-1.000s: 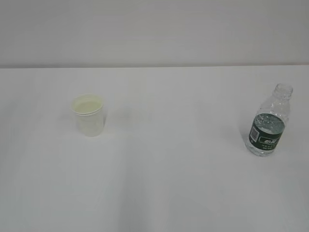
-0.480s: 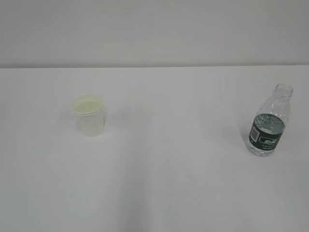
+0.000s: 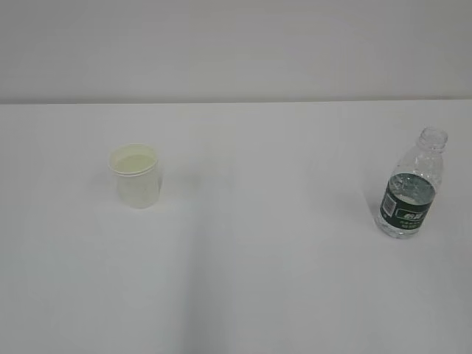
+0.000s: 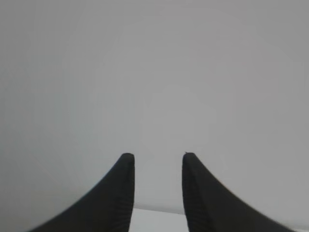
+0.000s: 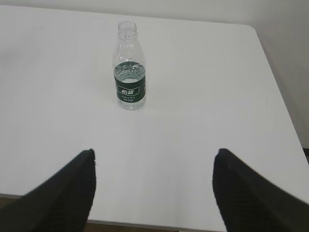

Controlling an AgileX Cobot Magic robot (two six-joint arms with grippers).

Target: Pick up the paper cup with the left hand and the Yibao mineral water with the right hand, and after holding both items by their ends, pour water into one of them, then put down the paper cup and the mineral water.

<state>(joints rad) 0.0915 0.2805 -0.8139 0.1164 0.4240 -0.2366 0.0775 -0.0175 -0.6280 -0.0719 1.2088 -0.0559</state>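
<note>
Exterior view: the paper cup (image 3: 135, 175) and the Yibao mineral water (image 3: 411, 186) stand upright, well apart on the white table (image 3: 258, 280), no arm near either.
Right wrist view: the right hand (image 5: 153, 155) spreads its jaws wide around nothing, the uncapped bottle ahead of it, just left of the gap's centre. Left wrist view: the left hand (image 4: 157, 155) shows a narrow gap between its jaws, empty, facing blank grey surface; the cup is out of its sight.

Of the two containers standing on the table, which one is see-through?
The small clear ribbed plastic bottle with the dark green label, on the right. The small white paper cup on the left is opaque, with a pale yellowish inside.
</note>
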